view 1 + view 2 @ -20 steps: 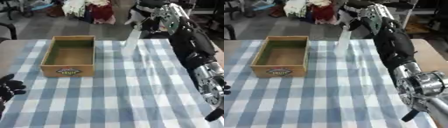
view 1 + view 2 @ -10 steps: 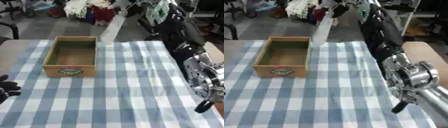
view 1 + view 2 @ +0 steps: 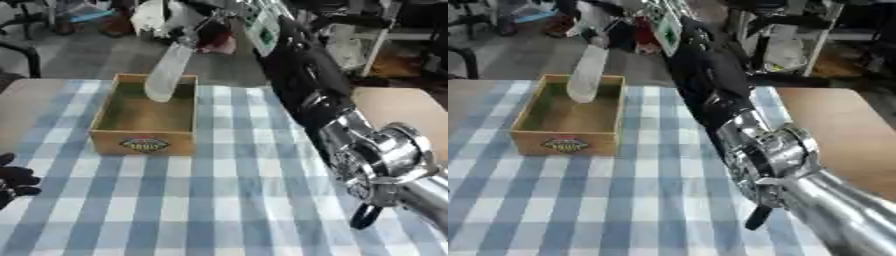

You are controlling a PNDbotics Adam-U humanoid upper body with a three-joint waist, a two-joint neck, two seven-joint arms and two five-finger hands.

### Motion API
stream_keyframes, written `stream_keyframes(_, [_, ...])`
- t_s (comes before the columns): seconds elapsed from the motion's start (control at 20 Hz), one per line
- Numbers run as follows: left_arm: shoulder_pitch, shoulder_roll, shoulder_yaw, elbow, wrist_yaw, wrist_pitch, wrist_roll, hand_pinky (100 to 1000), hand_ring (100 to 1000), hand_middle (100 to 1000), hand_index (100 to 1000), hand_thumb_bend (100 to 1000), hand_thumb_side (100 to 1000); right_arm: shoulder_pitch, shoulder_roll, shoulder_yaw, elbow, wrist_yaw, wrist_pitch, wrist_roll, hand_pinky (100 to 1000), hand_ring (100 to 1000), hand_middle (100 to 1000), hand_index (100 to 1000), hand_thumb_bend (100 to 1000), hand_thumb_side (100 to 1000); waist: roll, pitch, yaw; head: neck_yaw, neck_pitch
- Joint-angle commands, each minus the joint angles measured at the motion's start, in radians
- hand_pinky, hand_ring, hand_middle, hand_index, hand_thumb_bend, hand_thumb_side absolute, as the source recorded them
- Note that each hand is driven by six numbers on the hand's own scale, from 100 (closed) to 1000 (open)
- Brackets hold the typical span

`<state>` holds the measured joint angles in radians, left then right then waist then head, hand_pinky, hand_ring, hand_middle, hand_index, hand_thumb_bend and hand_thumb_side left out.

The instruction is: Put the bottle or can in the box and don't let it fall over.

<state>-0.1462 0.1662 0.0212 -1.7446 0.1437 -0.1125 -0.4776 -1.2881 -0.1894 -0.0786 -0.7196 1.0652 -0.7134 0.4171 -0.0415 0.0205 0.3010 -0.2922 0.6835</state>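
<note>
A clear plastic bottle (image 3: 168,70) hangs tilted in the air, its lower end over the far part of the wooden box (image 3: 144,135), just above the rim. My right hand (image 3: 203,20) reaches in from the top, shut on the bottle's upper end. Its long black and silver arm (image 3: 367,150) runs down the right side. The box is open-topped and empty, with a label on its front wall. It stands on the checked cloth at the left. My left hand (image 3: 13,180) rests open at the lower left edge, away from the box.
A blue and white checked cloth (image 3: 219,200) covers the table. Bare wood (image 3: 842,130) shows at the right. Beyond the far edge are a black chair (image 3: 22,35), piled clothes and shelving (image 3: 798,35).
My right arm has swung left with the bottle, from right of the box to over its far end. The bottle has also come higher. The view itself has shifted.
</note>
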Motion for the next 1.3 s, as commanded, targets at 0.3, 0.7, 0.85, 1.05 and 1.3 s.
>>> stream_keyframes(0.3, [-0.020, 0.003, -0.003, -0.013, 0.008, 0.000, -0.012, 693, 699, 658, 889, 187, 1000, -0.005, -0.023, -0.016, -0.012, 0.227, -0.030, -0.072, 1000, 1000, 1000, 1000, 445, 677, 0.004, -0.008, -0.001, 0.010, -0.011])
stream_keyframes(0.7, [-0.016, 0.005, 0.002, -0.012, 0.005, -0.001, -0.010, 693, 700, 658, 889, 187, 1000, 0.004, -0.043, -0.074, -0.027, 0.094, 0.006, -0.312, 1000, 1000, 1000, 1000, 264, 436, 0.005, -0.008, -0.014, 0.018, -0.010])
stream_keyframes(0.85, [-0.010, 0.008, 0.007, -0.010, 0.001, -0.001, -0.006, 692, 700, 658, 889, 187, 1000, 0.023, -0.073, -0.080, -0.066, -0.031, 0.049, -0.397, 1000, 1000, 970, 1000, 100, 319, 0.003, -0.010, -0.028, 0.029, -0.003])
stream_keyframes(1.05, [0.003, 0.016, 0.022, -0.009, -0.005, -0.003, 0.007, 692, 700, 657, 888, 187, 1000, 0.113, -0.142, -0.071, -0.175, -0.283, 0.083, -0.445, 891, 845, 813, 969, 100, 227, 0.000, -0.017, -0.062, 0.066, 0.017])
stream_keyframes(1.3, [0.026, 0.030, 0.046, -0.008, -0.019, -0.007, 0.029, 690, 700, 656, 888, 186, 1000, 0.378, -0.232, -0.081, -0.410, -0.710, 0.179, -0.456, 786, 719, 691, 861, 100, 525, -0.003, -0.015, -0.115, 0.138, 0.038])
